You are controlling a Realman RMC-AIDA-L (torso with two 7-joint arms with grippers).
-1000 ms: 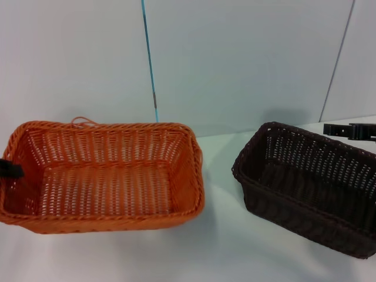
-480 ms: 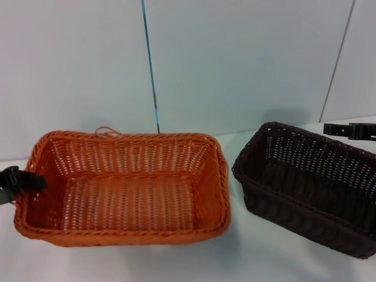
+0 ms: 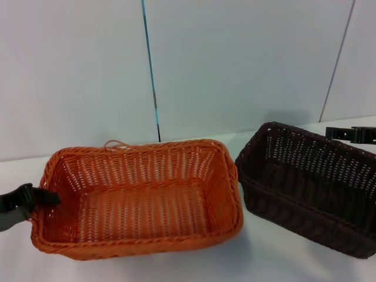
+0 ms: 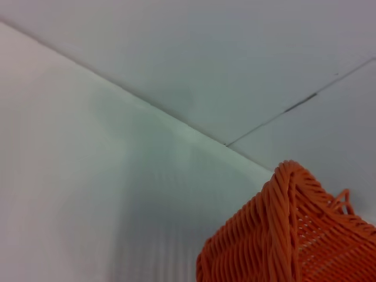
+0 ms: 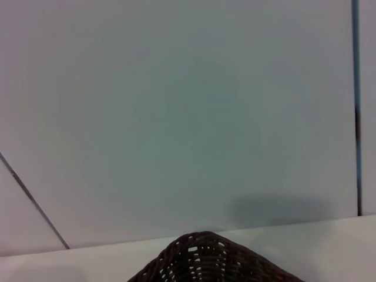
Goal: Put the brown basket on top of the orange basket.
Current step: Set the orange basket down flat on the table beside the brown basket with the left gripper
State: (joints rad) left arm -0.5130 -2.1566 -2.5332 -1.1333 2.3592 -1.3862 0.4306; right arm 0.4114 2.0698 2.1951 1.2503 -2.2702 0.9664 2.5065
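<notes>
Here, two woven baskets on the white table (image 3: 276,261), one of each colour. On the robot's left, the orange basket (image 3: 141,200): bright orange, rectangular, braided rim, sloping open-weave sides, a loose strand (image 3: 115,144) curling up from the far rim. On the right, the brown basket (image 3: 308,185): dark chocolate brown, same rectangular woven build, about the same size, its near corner just beside the orange basket's right end; touching or not, cannot tell. Not stacked; side by side on the table. Behind both, a pale panelled wall (image 3: 235,64) with a thin blue seam.

At the orange basket's left short end, the left gripper (image 3: 44,197), dark and reaching in from the frame edge, clamped over the rim there, one finger tip showing inside the basket. In the left wrist view, only a corner of the orange basket (image 4: 294,235) with the strand beside it. Beyond the brown basket's far right rim, the right gripper (image 3: 351,134), level and pointing inward; fingers spread or closed, cannot tell. In the right wrist view, only a dark corner of the brown basket (image 5: 205,261).
</notes>
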